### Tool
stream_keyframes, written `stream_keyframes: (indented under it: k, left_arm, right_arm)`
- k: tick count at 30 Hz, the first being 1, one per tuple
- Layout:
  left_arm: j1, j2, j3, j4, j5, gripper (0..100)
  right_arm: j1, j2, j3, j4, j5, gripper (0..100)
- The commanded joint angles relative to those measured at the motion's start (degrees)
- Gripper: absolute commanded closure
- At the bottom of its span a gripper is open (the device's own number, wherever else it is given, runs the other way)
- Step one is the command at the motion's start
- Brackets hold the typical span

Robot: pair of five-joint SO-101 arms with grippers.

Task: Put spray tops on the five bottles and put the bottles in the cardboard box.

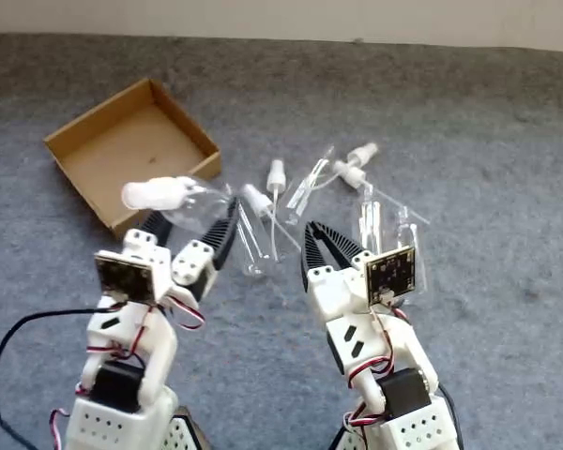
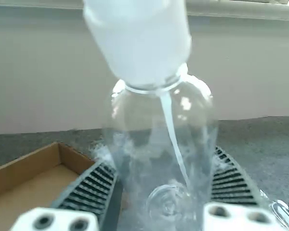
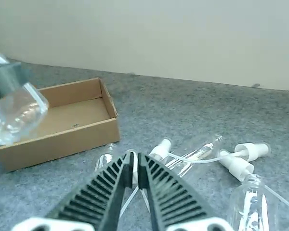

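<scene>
Capped bottle (image 2: 151, 125) gripped in the left pincer (image 2: 161, 161); cardboard box (image 1: 98, 112) just beside.

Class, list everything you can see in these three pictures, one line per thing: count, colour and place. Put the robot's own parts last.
cardboard box: one, brown, open, on the carpet ahead of the left arm.
held bottle: one, clear with a white spray top on, raised near the box.
loose bottles: about four, clear, lying on the carpet ahead of the right arm; hard to count exactly.
loose spray tops: four, white with thin tubes, lying among the loose bottles.
carpet: one, grey, under everything.
left gripper: one, black jaws shut on the held bottle.
right gripper: one, black jaws shut, empty, just short of the loose bottles.
</scene>
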Motion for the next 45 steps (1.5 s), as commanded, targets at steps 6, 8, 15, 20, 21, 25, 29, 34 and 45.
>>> stream_keyframes:
  k: [6, 8, 15, 20, 21, 25, 29, 34, 45]
  left_arm:
    - [-4.8, -0.1, -12.5, 7.4, -6.9, 90]
    - [-4.8, -0.1, -12.6, 7.3, -8.7, 90]
    - [-7.8, 0.0, -12.7, 7.3, -13.3, 90]
    - [-10.1, 8.0, -17.7, 7.6, -13.3, 90]
    - [-10.1, 11.0, -19.6, 7.6, -13.3, 90]
    - [-10.1, 23.5, -27.6, 7.3, -13.3, 90]
    - [-10.2, 34.7, -33.5, 7.3, -13.3, 90]
    - [-10.2, 47.2, -38.8, 5.6, -13.3, 90]
    - [-18.1, 73.4, -46.2, -12.9, -13.3, 90]
  right_arm:
    - [0.4, -1.1, 5.6, -0.1, 0.3, 98.7]
    - [0.4, -1.1, 5.7, -0.1, 0.3, 98.7]
    - [0.4, -1.1, 5.8, -0.1, 0.3, 98.7]
    - [0.4, -1.1, 5.8, -0.1, 0.3, 98.7]
    - [0.4, -1.1, 5.8, -0.1, 0.3, 98.7]
    - [0.4, -1.1, 5.8, -0.1, 0.3, 98.7]
    - [0.4, -1.1, 5.8, -0.1, 0.3, 98.7]
    - [0.4, -1.1, 5.8, -0.1, 0.3, 98.7]
    - [0.4, -1.1, 5.8, -0.1, 0.3, 98.7]
